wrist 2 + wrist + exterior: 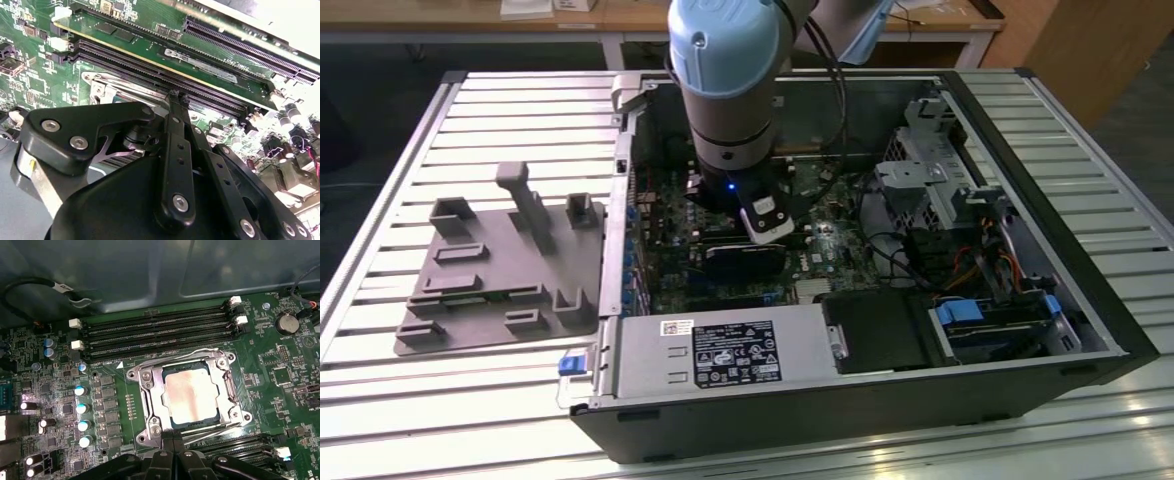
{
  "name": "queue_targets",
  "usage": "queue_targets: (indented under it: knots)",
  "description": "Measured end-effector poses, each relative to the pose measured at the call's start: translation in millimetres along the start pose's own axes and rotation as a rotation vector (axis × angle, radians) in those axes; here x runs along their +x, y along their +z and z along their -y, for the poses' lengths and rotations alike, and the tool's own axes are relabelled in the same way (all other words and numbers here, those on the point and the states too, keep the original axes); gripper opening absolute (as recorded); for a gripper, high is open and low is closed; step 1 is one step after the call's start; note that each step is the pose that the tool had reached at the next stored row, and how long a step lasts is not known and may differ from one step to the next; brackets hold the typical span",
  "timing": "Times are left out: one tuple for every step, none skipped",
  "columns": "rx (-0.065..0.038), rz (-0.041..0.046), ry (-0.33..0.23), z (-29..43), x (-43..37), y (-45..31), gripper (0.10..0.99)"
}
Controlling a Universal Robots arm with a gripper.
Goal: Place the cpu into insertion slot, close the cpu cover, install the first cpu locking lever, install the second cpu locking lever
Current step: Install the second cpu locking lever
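Hovering just over the insertion slot (192, 395), the end effector (176, 96) is pinched narrow; the cpu (191, 396) sits under the closed cpu cover (150, 400).

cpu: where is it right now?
In the first wrist view the cpu sits in the insertion slot, framed by the cpu cover, beside the long black memory slots.

A slatted metal table (480, 110) stands before wooden desks (454, 20) over a dark floor (360, 70).

No print is legible: the white stickers (734, 352) on the grey power supply box (670, 372) are unreadable.
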State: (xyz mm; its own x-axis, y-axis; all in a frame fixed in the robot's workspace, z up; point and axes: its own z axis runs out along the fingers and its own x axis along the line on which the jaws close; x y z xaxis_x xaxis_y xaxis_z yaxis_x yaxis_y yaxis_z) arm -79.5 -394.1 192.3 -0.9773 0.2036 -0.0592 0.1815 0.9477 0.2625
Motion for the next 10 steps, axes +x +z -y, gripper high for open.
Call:
queue_targets:
  knots:
    - [0.001, 0.0003, 0.0, -0.1, 0.0, -0.1, 0.102]
    - [0.001, 0.0, 0.0, -0.1, 0.0, -0.2, 0.102]
    - [0.002, -0.0003, 0.0, -0.1, 0.1, -0.6, 0.102]
    - [0.002, -0.0004, 0.0, -0.1, 0.1, -0.7, 0.102]
    - [0.002, -0.0003, 0.0, -0.1, 0.1, -0.7, 0.102]
    - [0.001, -0.0003, 0.0, -0.2, 0.1, -0.7, 0.102]
    - [0.002, -0.0003, 0.0, -0.1, 0.1, -0.7, 0.102]
    - [0.002, -0.0004, 0.0, -0.1, 0.1, -0.7, 0.102]
    - [0.002, -0.0005, 0.0, 0.0, 0.2, -0.4, 0.102]
    - [0.002, -0.0005, 0.0, 0.1, 0.2, 0.1, 0.102]
